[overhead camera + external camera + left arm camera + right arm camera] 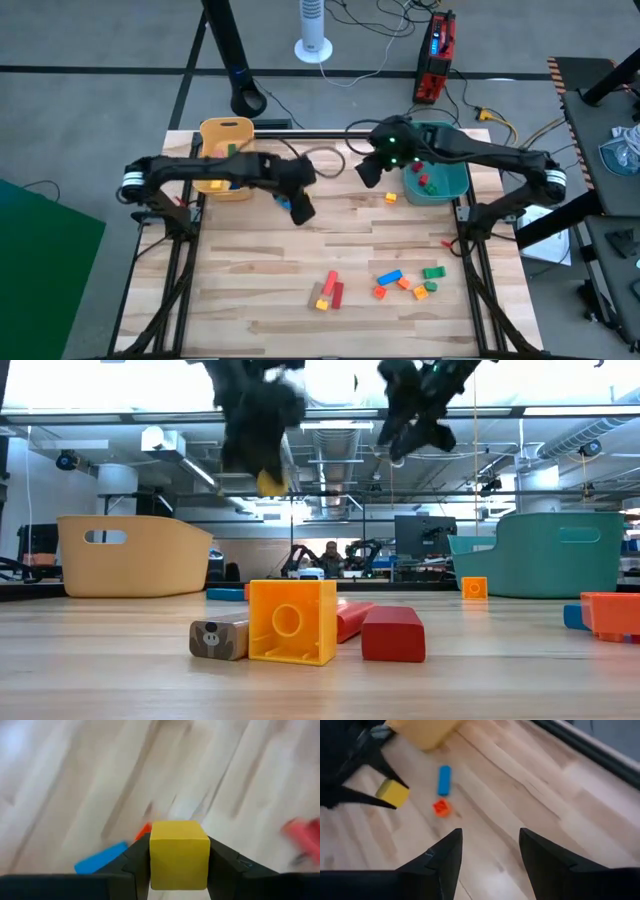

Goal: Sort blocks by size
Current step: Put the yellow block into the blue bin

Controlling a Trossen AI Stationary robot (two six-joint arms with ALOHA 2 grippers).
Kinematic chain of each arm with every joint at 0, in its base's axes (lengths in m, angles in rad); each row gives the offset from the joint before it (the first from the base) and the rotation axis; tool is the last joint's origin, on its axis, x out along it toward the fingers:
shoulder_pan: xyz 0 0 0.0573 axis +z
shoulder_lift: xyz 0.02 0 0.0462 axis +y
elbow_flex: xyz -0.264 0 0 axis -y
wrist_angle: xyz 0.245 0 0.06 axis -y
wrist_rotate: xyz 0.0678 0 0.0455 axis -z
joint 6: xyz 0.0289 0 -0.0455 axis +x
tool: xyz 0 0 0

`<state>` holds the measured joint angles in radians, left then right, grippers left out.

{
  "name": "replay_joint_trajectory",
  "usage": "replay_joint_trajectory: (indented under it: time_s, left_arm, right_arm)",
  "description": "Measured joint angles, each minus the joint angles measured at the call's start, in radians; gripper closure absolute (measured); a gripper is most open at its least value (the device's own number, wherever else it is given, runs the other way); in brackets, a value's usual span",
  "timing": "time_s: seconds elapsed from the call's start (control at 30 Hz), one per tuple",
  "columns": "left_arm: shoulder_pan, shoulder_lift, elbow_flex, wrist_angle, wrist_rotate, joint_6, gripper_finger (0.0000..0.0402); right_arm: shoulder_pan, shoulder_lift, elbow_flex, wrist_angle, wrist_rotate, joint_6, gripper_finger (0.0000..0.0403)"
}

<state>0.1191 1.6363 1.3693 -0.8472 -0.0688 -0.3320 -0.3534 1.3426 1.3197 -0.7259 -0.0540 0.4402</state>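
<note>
Sorting partly done: left gripper (pixel 179 870) clamped on yellow cube (pixel 179 854) near yellow bin (pixel 226 137), right gripper (pixel 487 857) released beside teal bin (pixel 462 178), roughly ten blocks (pixel 404 281) unsorted near edge.

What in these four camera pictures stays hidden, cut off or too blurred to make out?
- High view: contents of the yellow plastic bin, mostly covered by the left arm.
- Low view: insides of the teal plastic bin, hidden by its wall.
- Left wrist view: a red block, blurred and cut by the edge; the yellow cube hides the table behind it.
</note>
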Motion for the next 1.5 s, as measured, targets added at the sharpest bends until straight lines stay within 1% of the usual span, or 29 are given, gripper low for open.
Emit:
replay_joint_trajectory:
  time_s: [0.1,0.17,0.27,0.4,0.47,0.6,0.63,0.73,0.83,0.9,0.93,1.0,1.07,1.1,1.17,1.3,1.4,1.5]
  left_arm:
    - [0.006,-0.046,0.103,-0.017,0.024,-0.009,0.0274]
    - [0.009,-0.075,0.172,-0.001,0.065,0.006,0.0274]
    - [0.010,-0.108,0.251,0.050,0.144,0.069,0.0274]
    - [0.009,-0.154,0.287,0.184,0.279,0.077,0.0273]
    - [0.009,-0.170,0.283,0.247,0.315,0.067,0.0273]
    - [0.008,-0.179,0.229,0.379,0.322,-0.006,0.0273]
    - [0.006,-0.179,0.203,0.427,0.323,-0.024,0.0273]
    - [-0.010,-0.179,0.095,0.578,0.323,-0.081,0.0273]
    - [-0.022,-0.191,-0.035,0.773,0.325,-0.189,0.0273]
    - [-0.021,-0.203,-0.111,0.950,0.325,-0.275,0.0273]
    - [-0.020,-0.210,-0.146,1.041,0.322,-0.315,0.0273]
    - [-0.016,-0.214,-0.199,1.217,0.299,-0.380,0.0273]
    - [-0.013,-0.208,-0.238,1.316,0.283,-0.433,0.0273]
    - [-0.012,-0.202,-0.246,1.337,0.282,-0.456,0.0273]
    - [-0.012,-0.192,-0.256,1.328,0.280,-0.483,0.0273]
    - [-0.012,-0.180,-0.255,1.331,0.280,-0.490,0.0273]
    - [-0.012,-0.174,-0.250,1.334,0.280,-0.489,0.0273]
    - [-0.012,-0.171,-0.234,1.336,0.280,-0.465,0.0273]
  right_arm:
    - [0.032,-0.045,0.000,0.022,0.001,-0.059,0.0225]
    - [0.057,-0.071,0.000,0.045,0.001,-0.120,0.0230]
    - [0.103,-0.101,0.000,0.092,0.001,-0.236,0.0239]
    - [0.184,-0.136,0.000,0.186,0.002,-0.428,0.0251]
    - [0.222,-0.149,0.000,0.249,0.001,-0.505,0.0256]
    - [0.295,-0.154,0.000,0.352,0.010,-0.644,0.0263]
    - [0.315,-0.152,0.000,0.375,0.033,-0.678,0.0263]
    - [0.384,-0.148,0.000,0.411,0.161,-0.778,0.0255]
    - [0.453,-0.150,0.000,0.417,0.297,-0.855,0.0238]
    - [0.490,-0.157,0.000,0.419,0.370,-0.883,0.0224]
    - [0.505,-0.162,0.000,0.420,0.393,-0.893,0.0217]
    - [0.518,-0.169,0.000,0.425,0.402,-0.898,0.0201]
    - [0.518,-0.169,0.000,0.433,0.405,-0.891,0.0184]
    - [0.517,-0.169,0.000,0.434,0.415,-0.887,0.0175]
    - [0.513,-0.162,0.000,0.452,0.430,-0.903,0.0157]
    - [0.508,-0.155,0.001,0.484,0.432,-0.932,0.0123]
    - [0.502,-0.151,0.001,0.478,0.431,-0.935,0.0106]
    - [0.501,-0.142,0.001,0.482,0.423,-0.940,0.0099]
